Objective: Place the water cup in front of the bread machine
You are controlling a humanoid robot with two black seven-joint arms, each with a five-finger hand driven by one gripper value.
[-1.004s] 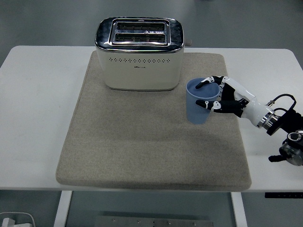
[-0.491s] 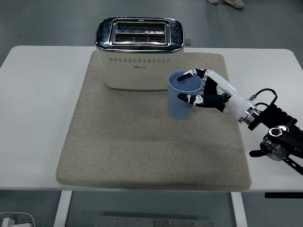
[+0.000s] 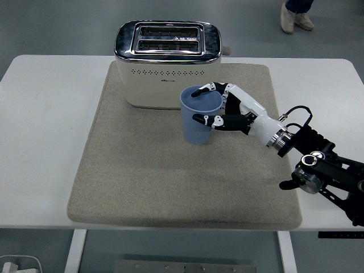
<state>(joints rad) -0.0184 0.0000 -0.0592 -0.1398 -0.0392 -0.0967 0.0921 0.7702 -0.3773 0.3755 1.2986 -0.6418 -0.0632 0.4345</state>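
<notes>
A light blue water cup (image 3: 198, 117) stands upright over the beige mat (image 3: 142, 170), just in front of the right part of the white and chrome bread machine (image 3: 168, 63). My right hand (image 3: 213, 107) reaches in from the right and is shut on the cup, with its thumb across the front wall and a finger over the rim. Whether the cup's base touches the mat I cannot tell. My left hand is out of view.
The mat covers the middle of the white table (image 3: 45, 114). The right arm's black wrist and cables (image 3: 318, 165) lie over the mat's right edge. A person's shoes (image 3: 296, 17) show on the floor at the top right.
My right hand has carried the cup leftward across the mat, from its right side to a spot in front of the bread machine. The arm has reached further in.
</notes>
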